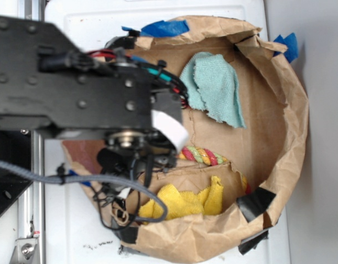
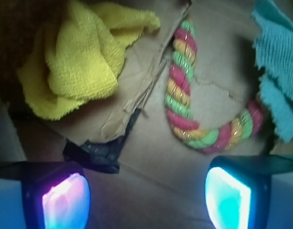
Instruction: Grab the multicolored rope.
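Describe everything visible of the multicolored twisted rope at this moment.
The thick twisted rope of red, yellow and light green strands, cotton by its look, lies loose on the brown paper floor of the crumpled bag, bent into a J. It rests between the yellow fluffy cloth and the teal cloth, one end reaching the teal cloth's edge. In the exterior view the arm hides part of it. The open gripper is not touching it.

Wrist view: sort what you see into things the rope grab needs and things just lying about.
Needed for the job:
- multicolored rope, bent into a J on the brown paper
- gripper, fingers spread apart, holding nothing, rope beyond them

Just lying about:
- yellow cloth, crumpled, apart from the rope
- teal cloth, beside the rope's curled end
- brown paper
- black tape
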`<state>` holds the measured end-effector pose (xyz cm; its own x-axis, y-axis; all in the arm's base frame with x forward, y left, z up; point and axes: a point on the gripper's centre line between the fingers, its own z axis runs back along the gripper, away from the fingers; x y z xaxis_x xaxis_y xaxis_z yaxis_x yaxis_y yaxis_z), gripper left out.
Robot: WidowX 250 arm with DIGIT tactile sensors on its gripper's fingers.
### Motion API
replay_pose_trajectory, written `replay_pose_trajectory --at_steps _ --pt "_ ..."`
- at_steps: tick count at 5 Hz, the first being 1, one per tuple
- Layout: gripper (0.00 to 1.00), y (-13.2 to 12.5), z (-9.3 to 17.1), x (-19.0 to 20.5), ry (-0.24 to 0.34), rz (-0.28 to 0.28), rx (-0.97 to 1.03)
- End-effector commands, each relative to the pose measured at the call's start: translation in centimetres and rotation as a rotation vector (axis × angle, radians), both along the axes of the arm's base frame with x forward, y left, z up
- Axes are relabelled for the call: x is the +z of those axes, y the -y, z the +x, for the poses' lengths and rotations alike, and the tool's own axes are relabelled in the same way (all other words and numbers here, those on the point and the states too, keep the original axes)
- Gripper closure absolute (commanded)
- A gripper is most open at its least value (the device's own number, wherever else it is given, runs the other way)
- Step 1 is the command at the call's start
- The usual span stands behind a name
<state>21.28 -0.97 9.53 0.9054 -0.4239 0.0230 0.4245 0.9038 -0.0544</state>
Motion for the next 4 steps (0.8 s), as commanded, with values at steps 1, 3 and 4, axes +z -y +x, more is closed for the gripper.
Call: replay_pose_trajectory --at_steps 1,3,4 --pt "0.00 1.76 -0.86 0.25 0.013 0.003 -0.011" --pt "0.00 1.98 -0.86 0.04 -0.007 0.007 0.017" --pt "0.00 2.12 -0.68 -0.02 -0.013 0.003 0.032"
